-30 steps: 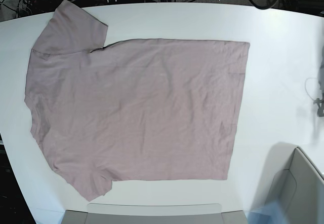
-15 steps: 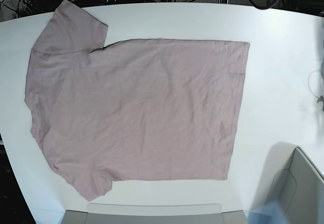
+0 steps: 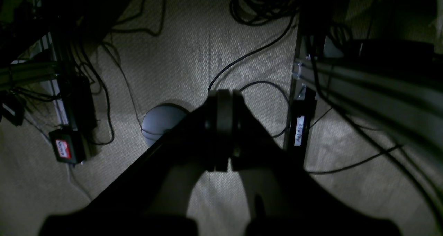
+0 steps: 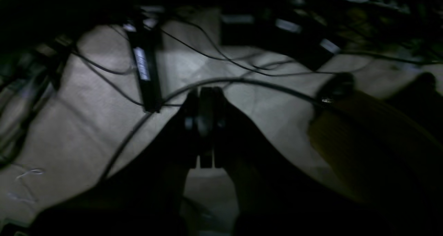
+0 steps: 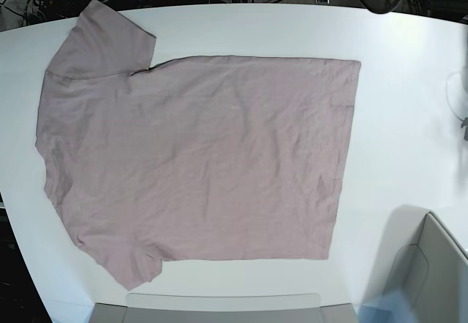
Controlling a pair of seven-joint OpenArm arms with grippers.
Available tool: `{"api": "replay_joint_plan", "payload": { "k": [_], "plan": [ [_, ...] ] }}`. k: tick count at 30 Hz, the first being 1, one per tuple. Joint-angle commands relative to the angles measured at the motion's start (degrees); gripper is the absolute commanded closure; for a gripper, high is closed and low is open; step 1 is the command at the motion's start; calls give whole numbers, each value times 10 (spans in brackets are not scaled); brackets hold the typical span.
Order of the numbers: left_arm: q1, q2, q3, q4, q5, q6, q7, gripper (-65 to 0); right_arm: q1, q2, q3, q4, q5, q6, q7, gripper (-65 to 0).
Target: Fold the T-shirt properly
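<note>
Nothing on the table has shifted since earlier; T-shirt (image 5: 194,158) lies flat on white table (image 5: 409,104), sleeves toward base view's left.

Left wrist: left gripper (image 3: 222,132) closed, empty, over floor cables.

Right wrist: right gripper (image 4: 204,125) likewise.

Risk: closed jaws could drag and bunch the cloth.

Dusty pink-mauve T-shirt (image 5: 197,158) — plain all over — on a white table (image 5: 398,118), black cables (image 3: 249,56) over beige carpet (image 3: 193,49).
</note>
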Motion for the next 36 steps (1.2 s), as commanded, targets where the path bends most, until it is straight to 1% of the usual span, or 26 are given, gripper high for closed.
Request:
{"api": "replay_joint_plan", "payload": {
  "k": [1,3,4,6,11,16,19,22,24,26,31,33,36],
  "plan": [
    [17,-6,-2,3,0,5,-4,-1,-17,10,-1,29,2,4,4,-2],
    [48,-6,-2,31,0,5,4,0,-53,30,-1,82,2,4,3,-2],
    [66,-6,-2,57,0,5,18,0,-68,38,-1,104,2,4,3,-2],
    [104,-6,-2,128,0,5,46,0,-102,54,-1,147,2,4,2,-1],
    [194,-6,-3,303,0,5,105,0,-180,81,-1,243,3,4,0,-1],
    [277,-5,-3,454,0,5,155,0,-264,104,-1,380,4,4,-44,-1],
    [325,-5,-4,542,0,5,177,0,-313,121,3,462,4,4,-57,-1],
    [366,-5,-6,619,0,5,196,0,-345,138,5,515,5,4,-59,-1],
    [390,-4,-23,681,0,5,210,0,-366,154,5,550,22,3,-60,-1],
    [413,-2,-39,742,0,5,229,0,-386,174,5,591,61,3,-69,-1],
    [448,10,-77,861,0,5,262,0,-417,216,6,690,155,0,-124,-1],
    [449,12,-90,894,0,5,269,0,-424,226,6,724,177,-1,-136,-1],
    [445,12,-95,922,0,5,276,0,-424,233,6,758,179,-1,-140,-1]
  ]
}}
